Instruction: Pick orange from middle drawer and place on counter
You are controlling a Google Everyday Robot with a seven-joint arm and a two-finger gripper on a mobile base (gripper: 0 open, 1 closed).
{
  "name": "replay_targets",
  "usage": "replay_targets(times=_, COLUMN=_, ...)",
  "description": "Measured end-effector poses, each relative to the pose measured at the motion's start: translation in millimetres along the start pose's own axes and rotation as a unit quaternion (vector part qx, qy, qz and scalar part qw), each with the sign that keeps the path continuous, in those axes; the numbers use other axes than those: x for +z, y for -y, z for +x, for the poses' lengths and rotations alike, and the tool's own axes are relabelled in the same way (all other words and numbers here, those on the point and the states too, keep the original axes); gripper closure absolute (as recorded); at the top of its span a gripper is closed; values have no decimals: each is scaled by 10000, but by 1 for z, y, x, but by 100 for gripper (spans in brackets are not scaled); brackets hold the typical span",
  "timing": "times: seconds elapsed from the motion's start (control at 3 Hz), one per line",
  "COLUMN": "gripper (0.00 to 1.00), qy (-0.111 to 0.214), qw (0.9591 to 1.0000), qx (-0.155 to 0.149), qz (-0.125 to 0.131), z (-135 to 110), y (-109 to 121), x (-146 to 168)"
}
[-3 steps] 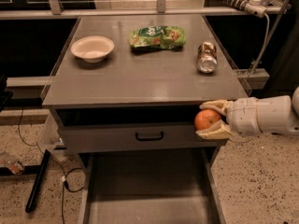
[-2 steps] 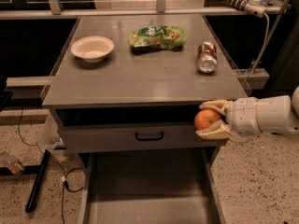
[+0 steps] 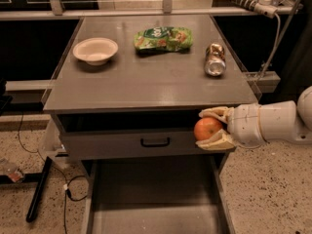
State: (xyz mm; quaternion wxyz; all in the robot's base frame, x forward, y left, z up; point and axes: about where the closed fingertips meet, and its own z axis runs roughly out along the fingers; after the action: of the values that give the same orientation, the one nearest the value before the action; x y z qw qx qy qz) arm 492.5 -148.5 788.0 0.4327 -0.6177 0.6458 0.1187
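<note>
At the cabinet's right front corner, just below the flat grey counter top (image 3: pixel 146 82), the white two-finger gripper (image 3: pixel 204 129) is clamped on the small round orange fruit (image 3: pixel 208 128), above the open grey metal middle drawer (image 3: pixel 151 199). Slight shift left vs 1 s ago, same grip. Pick looks done; lift & placing on counter not yet begun.

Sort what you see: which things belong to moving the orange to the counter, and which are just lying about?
Job: orange, held in the claw below the counter's front edge; open middle drawer.
Lying about: white bowl, green snack bag, can, on the counter.
</note>
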Motion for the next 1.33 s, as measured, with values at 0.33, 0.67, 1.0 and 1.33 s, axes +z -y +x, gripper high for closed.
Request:
replay_targets(times=0.33, gripper=100, qy=9, qw=9980, qx=-601, qz=174, z=-54, y=5, x=-21)
replay_targets(times=0.67, gripper=100, qy=69, qw=9917, qx=-1249, qz=287, z=-115, y=23, x=-41)
replay_targets(times=1.0, gripper=100, qy=251, qw=9860, qx=-1607, qz=372, z=-158, y=62, x=-55)
replay_targets(times=1.33, gripper=100, qy=521, qw=9850, qx=-1603, qz=382, z=-179, y=116, x=-46)
